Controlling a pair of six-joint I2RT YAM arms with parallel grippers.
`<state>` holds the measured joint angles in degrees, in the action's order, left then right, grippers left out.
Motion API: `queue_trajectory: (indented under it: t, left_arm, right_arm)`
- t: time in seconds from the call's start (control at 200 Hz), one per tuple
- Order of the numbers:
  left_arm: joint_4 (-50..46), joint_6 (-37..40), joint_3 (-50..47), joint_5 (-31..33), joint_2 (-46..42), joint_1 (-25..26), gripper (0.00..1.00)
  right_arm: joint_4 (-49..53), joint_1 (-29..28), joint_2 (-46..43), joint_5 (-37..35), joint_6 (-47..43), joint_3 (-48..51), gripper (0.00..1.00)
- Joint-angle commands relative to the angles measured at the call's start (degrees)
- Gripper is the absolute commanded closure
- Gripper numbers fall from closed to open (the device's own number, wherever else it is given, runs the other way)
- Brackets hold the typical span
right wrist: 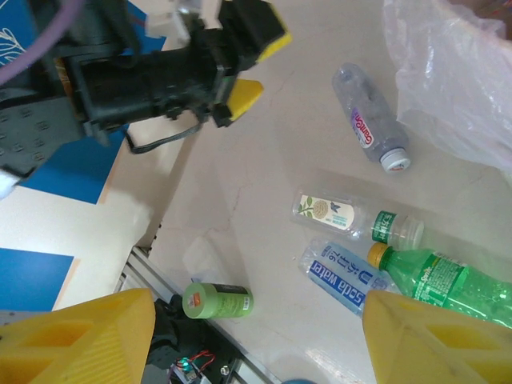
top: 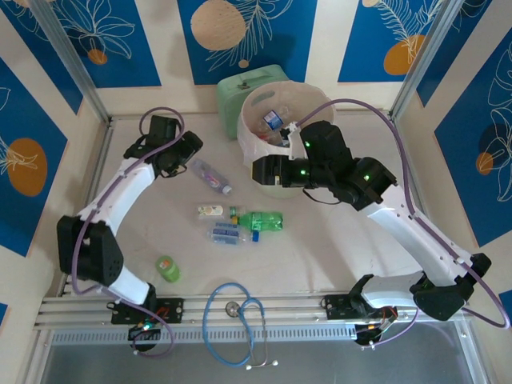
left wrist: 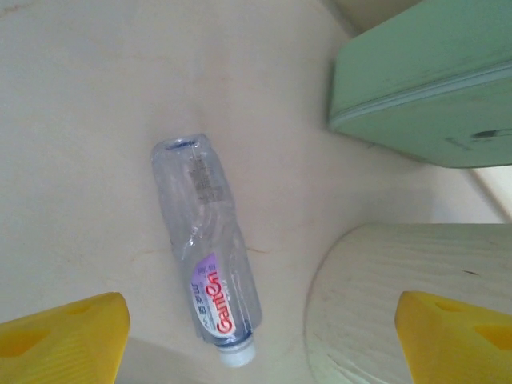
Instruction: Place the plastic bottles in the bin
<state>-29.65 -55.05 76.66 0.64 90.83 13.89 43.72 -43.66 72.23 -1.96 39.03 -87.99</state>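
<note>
The bin (top: 318, 101) stands at the back centre with a few bottles (top: 274, 121) inside; its bag (right wrist: 456, 72) and wall (left wrist: 408, 296) show in the wrist views. A clear bottle with a red-lettered label (top: 210, 174) (left wrist: 206, 248) (right wrist: 370, 120) lies left of the bin. My left gripper (top: 190, 152) (left wrist: 260, 342) hovers open over it, holding nothing. Mid-table lie a white-label bottle (top: 210, 210) (right wrist: 352, 216), a blue soda-water bottle (top: 226, 234) (right wrist: 344, 276) and a green bottle (top: 264, 222) (right wrist: 448, 276). My right gripper (top: 268, 170) (right wrist: 256, 340) hangs open and empty by the bin's front wall.
A mint-green box (top: 252, 84) (left wrist: 424, 80) stands behind the bin. A green can (top: 167, 268) (right wrist: 218, 300) lies near the left arm's base. A blue stethoscope (top: 236, 316) rests at the near edge by the rail.
</note>
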Motion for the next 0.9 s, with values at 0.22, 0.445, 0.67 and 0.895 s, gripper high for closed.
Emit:
queue_trajectory:
  t: [0.22,0.445,0.67,0.895]
  left_arm:
    - [-7.25,2.97,12.50,3.28,19.08,1.21,0.14]
    - [-10.08,3.72,18.84,5.43,28.21,2.63,0.11]
    - [-11.09,3.78,23.69,5.11,33.54,4.33,0.13]
    - [-13.72,4.14,23.98,5.60,34.95,4.48,0.29]
  right_arm:
    - [0.92,-1.16,-1.17,-2.59,1.07,-0.13,0.30]
    - [1.35,-1.25,-1.30,-3.97,1.32,-0.67,0.30]
    - [2.58,-1.57,-1.85,-5.03,1.14,-0.86,0.30]
    - [2.71,-1.60,-2.55,-6.22,1.05,-0.52,0.31]
